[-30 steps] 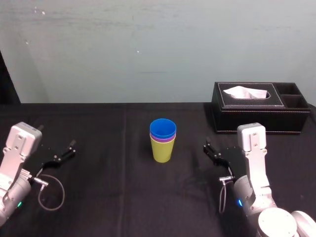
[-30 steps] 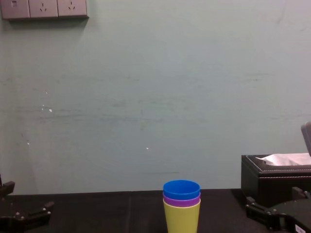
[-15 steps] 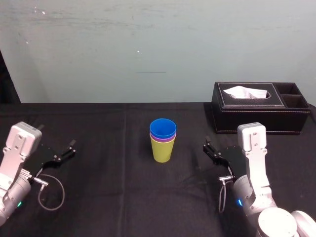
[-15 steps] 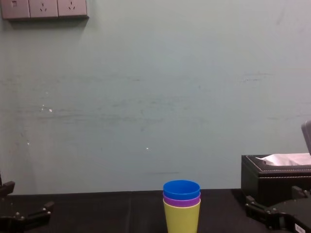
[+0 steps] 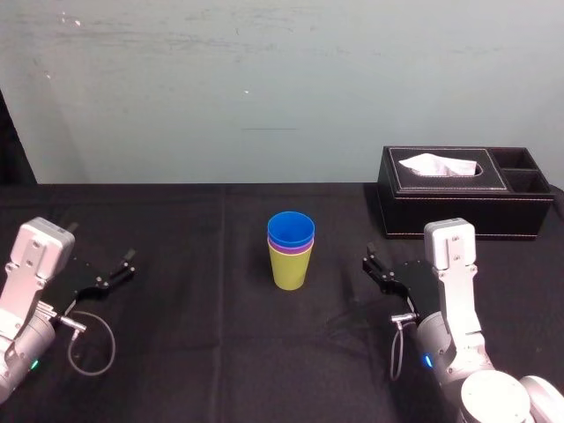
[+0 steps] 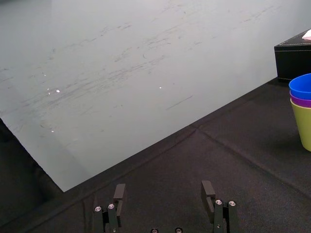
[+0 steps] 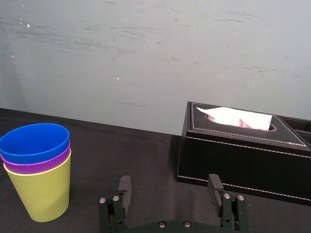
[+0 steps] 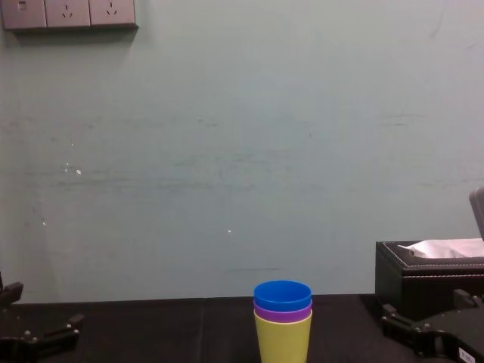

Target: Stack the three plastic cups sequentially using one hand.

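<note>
Upright at the counter's (image 5: 220, 352) middle, the blue cup (image 5: 291, 230) was nested in the purple cup (image 5: 290, 248), itself in the yellow cup (image 5: 291, 270). The right hand (image 7: 169, 187), jaws apart and empty, was parked to their right, nearer than the equally spread left hand (image 6: 164, 191).

- The blue cup (image 5: 291, 229): plain bright blue, inside and out.
- The purple cup (image 5: 289, 249): plain purple, seen as a narrow band.
- The yellow cup (image 5: 290, 270): plain yellow-green.
- The table (image 5: 220, 352): plain black cloth.
- The wall (image 5: 264, 88): pale grey-green, with faint darker streaks and small white specks.
- The tissue box (image 5: 441, 211): black, edged with pale stitching.
- The tissue (image 5: 438, 165): white.
- The left claw (image 6: 164, 187) and right claw (image 7: 169, 180): black, with silver screw heads.
- The left arm (image 5: 31, 264) and right arm (image 5: 449, 264): silver-grey.
- The wall sockets (image 8: 68, 13): light grey.
</note>
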`<move>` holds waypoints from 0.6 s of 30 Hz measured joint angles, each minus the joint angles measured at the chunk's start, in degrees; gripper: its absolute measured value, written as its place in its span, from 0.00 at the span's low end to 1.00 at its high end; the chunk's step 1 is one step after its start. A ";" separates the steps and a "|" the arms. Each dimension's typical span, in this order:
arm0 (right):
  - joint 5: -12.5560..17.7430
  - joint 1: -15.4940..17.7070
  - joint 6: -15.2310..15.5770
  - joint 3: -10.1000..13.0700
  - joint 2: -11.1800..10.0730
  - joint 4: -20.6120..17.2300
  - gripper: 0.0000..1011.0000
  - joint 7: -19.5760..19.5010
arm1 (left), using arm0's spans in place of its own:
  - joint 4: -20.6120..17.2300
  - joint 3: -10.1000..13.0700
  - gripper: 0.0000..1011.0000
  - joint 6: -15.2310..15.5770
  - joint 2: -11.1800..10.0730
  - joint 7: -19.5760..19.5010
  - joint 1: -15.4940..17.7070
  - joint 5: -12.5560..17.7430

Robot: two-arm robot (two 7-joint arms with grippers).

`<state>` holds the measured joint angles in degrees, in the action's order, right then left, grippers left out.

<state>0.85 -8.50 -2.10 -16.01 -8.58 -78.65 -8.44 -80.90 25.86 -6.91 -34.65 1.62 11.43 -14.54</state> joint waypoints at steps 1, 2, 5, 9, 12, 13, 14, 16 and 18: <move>0.00 0.00 0.00 0.00 0.00 0.00 0.99 0.00 | 0.00 0.00 0.99 0.00 0.00 0.00 0.00 0.00; 0.00 0.00 0.00 0.00 0.00 0.00 0.99 0.00 | 0.00 0.00 0.99 0.00 0.00 0.00 0.00 0.00; 0.00 0.00 0.00 0.00 0.00 0.00 0.99 0.00 | 0.00 0.00 0.99 0.00 0.00 0.00 0.00 0.00; 0.00 0.00 0.00 0.00 0.00 -0.01 0.99 0.00 | 0.00 0.00 0.99 0.00 0.00 0.00 0.00 0.00; 0.00 0.00 0.00 0.00 0.00 0.00 0.99 0.00 | 0.00 0.00 0.99 0.00 0.00 0.00 0.00 0.00; 0.01 0.00 0.00 0.00 0.00 0.00 0.99 0.00 | 0.00 0.00 0.99 0.00 0.00 0.00 0.00 0.00; 0.01 0.00 0.00 0.00 0.00 0.00 0.99 0.00 | 0.00 0.00 0.99 0.00 0.00 0.00 0.00 0.00; 0.01 0.00 0.00 0.00 0.00 0.00 0.99 0.00 | 0.00 0.00 0.99 0.00 0.00 0.00 0.00 0.00; 0.00 0.00 0.00 0.00 0.00 0.00 0.99 0.00 | 0.00 0.00 0.99 0.00 0.00 0.00 0.00 0.00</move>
<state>0.85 -8.49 -2.10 -16.01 -8.58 -78.66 -8.44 -80.90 25.86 -6.91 -34.64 1.62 11.43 -14.55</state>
